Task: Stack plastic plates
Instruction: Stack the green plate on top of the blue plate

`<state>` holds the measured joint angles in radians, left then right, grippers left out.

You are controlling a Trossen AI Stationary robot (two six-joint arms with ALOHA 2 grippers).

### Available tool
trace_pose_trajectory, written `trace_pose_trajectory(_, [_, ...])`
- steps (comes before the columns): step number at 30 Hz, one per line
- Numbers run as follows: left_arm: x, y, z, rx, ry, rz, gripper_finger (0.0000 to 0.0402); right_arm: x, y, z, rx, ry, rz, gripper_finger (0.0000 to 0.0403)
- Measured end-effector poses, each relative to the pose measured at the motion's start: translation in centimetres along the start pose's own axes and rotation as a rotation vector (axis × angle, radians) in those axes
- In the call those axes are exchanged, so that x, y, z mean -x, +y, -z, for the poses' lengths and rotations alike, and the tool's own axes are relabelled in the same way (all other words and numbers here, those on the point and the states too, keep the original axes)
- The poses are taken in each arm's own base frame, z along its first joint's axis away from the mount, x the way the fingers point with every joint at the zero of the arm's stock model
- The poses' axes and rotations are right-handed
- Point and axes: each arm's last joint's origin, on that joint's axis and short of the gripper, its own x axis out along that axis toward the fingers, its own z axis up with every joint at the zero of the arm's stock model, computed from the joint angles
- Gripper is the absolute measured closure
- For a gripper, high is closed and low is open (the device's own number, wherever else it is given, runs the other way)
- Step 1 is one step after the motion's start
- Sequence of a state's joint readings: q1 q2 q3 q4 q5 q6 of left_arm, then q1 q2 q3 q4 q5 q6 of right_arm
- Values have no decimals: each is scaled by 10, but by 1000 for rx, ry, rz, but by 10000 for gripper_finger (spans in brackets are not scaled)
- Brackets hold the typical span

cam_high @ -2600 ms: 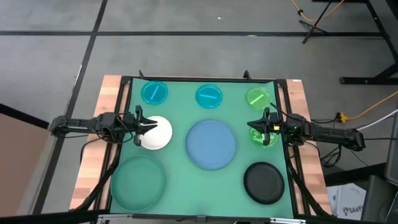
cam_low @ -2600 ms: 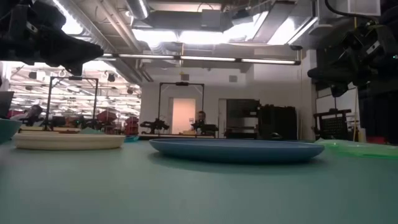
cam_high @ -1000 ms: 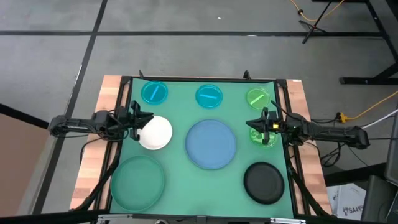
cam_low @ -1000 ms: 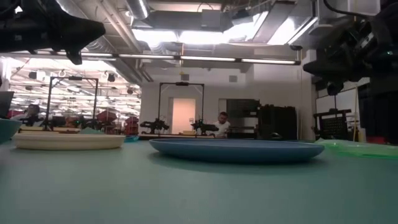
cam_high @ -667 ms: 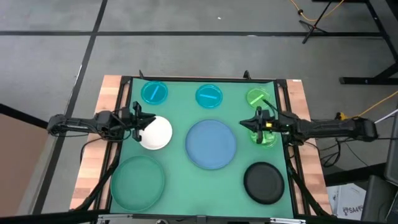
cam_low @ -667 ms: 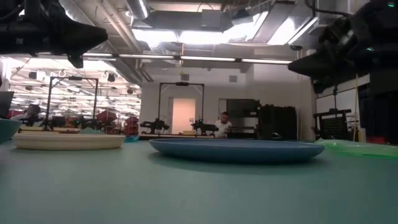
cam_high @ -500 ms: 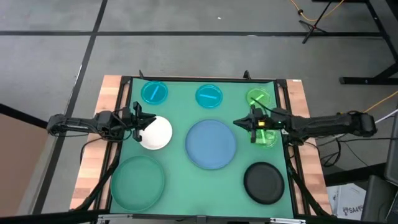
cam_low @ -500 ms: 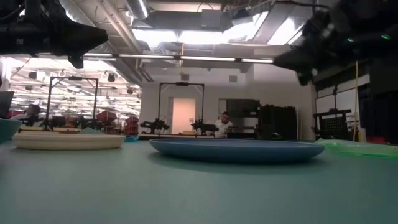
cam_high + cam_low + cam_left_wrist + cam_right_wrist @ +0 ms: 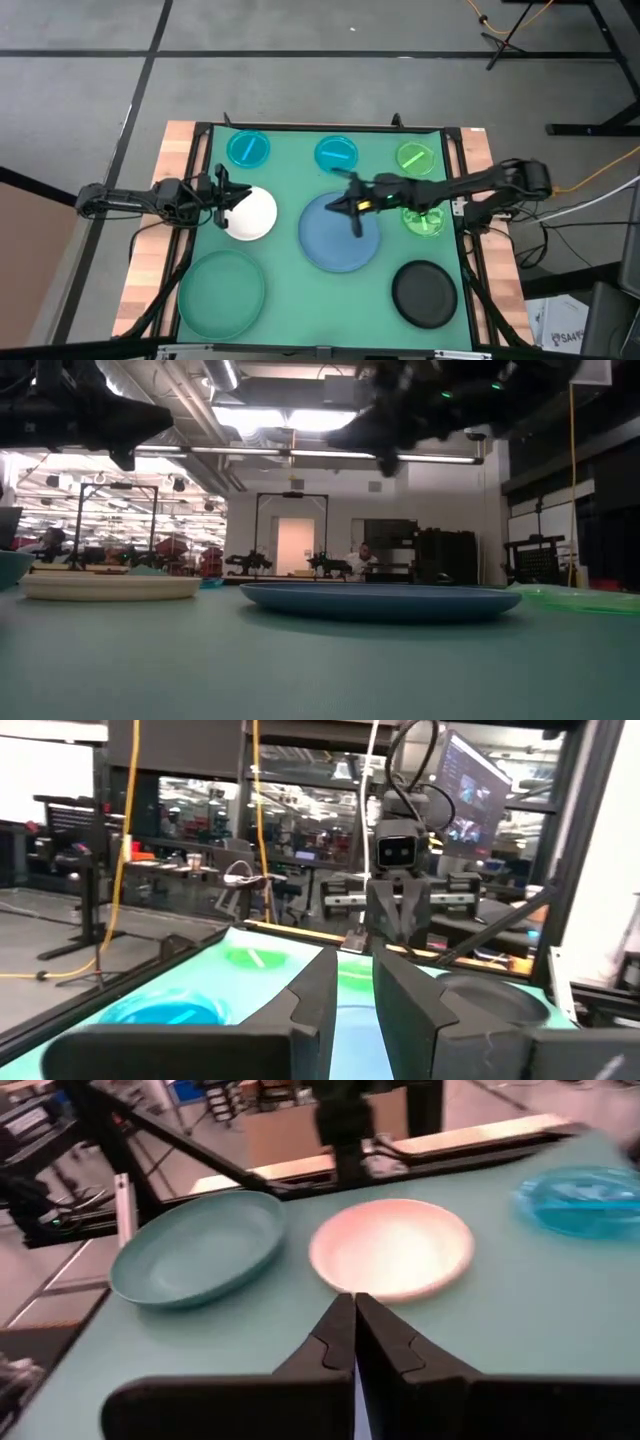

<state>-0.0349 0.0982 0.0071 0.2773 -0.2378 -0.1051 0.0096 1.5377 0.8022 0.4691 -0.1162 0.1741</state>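
Note:
Several plastic plates lie flat on the green mat. They are a large pale blue plate (image 9: 340,240), a large teal-green plate (image 9: 222,292), a white plate (image 9: 254,214), a black plate (image 9: 424,293), two small cyan plates (image 9: 248,149) (image 9: 337,154) and two small green plates (image 9: 414,157) (image 9: 428,222). My left gripper (image 9: 237,197) hovers over the white plate's left edge, its fingers (image 9: 320,990) a narrow gap apart and empty. My right gripper (image 9: 340,206) hovers shut and empty above the blue plate. It points toward the white plate (image 9: 392,1247) and the teal-green plate (image 9: 195,1245).
A black frame (image 9: 330,128) borders the mat, with wooden table strips (image 9: 150,250) on both sides. In the low view both arms (image 9: 80,415) (image 9: 430,400) stay high above the plates. A person sits far off in the room behind (image 9: 360,563).
My right gripper has swung toward the table's left edge. It has gone from above the near green plate at the right side to above the large blue plate, staying clear of the plates. No plate has moved.

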Motion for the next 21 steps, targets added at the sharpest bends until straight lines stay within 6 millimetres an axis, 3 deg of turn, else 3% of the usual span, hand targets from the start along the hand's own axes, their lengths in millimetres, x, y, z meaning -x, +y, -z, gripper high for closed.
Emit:
trace_pose_trajectory(12, [0,-2,1,-3,16,71,341,-97,41,-6,26,61,-106,402])
trace_pose_trajectory(21, [0,-2,2,-6,25,71,341,-149,59,-7,-116,39,-149,402])
